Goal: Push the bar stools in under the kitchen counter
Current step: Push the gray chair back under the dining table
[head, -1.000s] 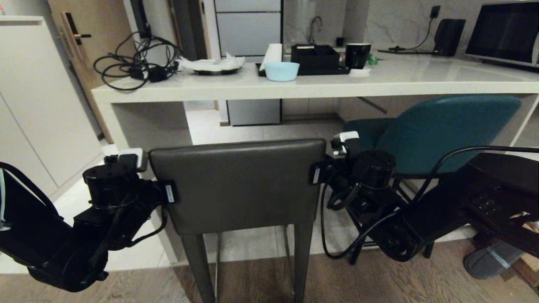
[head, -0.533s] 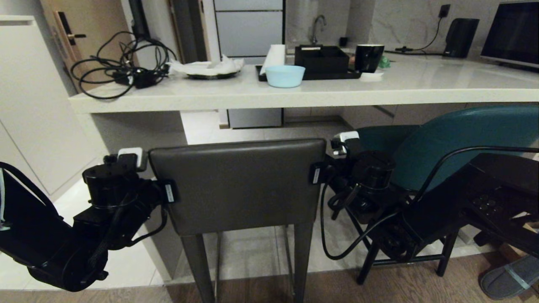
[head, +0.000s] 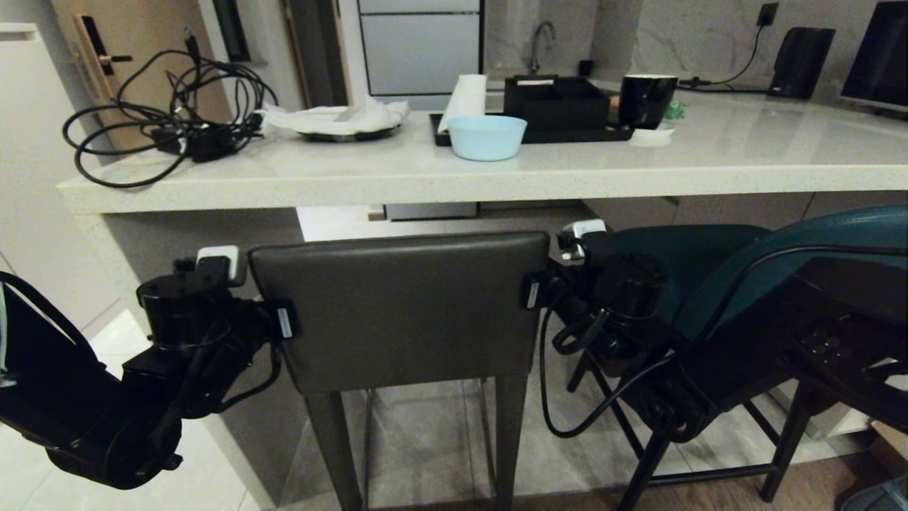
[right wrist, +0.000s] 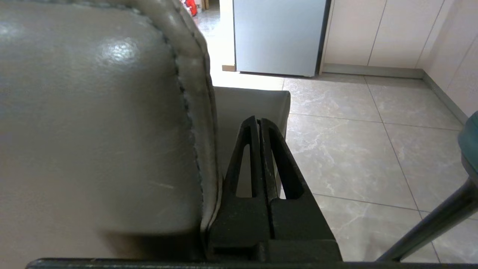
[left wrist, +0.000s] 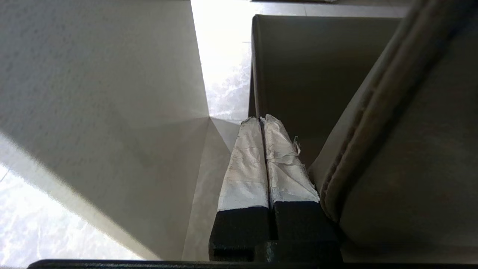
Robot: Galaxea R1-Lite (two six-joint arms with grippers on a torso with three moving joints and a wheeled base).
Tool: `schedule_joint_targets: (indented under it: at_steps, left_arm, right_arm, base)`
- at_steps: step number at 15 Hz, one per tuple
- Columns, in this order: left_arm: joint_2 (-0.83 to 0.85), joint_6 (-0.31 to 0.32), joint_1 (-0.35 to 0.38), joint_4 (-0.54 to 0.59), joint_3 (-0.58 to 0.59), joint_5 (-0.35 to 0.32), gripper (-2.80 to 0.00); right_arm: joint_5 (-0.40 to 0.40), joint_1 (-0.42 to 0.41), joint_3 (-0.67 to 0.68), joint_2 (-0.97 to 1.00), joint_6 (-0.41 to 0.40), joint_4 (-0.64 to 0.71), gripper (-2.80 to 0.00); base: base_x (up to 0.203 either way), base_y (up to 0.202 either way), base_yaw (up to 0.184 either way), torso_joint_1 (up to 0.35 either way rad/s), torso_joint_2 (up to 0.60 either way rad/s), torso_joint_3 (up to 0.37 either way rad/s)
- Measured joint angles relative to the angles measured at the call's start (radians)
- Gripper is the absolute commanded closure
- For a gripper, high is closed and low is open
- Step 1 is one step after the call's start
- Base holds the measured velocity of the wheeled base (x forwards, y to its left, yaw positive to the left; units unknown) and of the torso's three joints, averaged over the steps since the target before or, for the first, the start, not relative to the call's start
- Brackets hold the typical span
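Grey stool [head: 401, 309] sits just short of the kitchen counter [head: 425, 186] front edge, braced between my left gripper [left wrist: 263, 123] and right gripper [right wrist: 258, 121], both closed and empty, so I'd push evenly and straight.

Both arms are reaching forward, one on each side. The left gripper [left wrist: 261, 121] is keeping its tape-wrapped fingers [left wrist: 244, 164] pressed together (no gap between them), and the right gripper [right wrist: 258, 119] is likewise holding its black fingers [right wrist: 278, 157] closed.
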Motion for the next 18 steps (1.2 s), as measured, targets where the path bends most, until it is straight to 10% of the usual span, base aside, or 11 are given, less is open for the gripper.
schedule_joint_targets:
  at_steps: [18]
  left_arm:
    - [-0.132, -0.002, 0.041, -0.005, 0.106, -0.006, 0.0]
  right_arm:
    - [-0.003, -0.004, 0.13, -0.131, 0.003, 0.014, 0.0]
  base:
    - [0.0, 0.0, 0.0, 0.0, 0.0, 0.0]
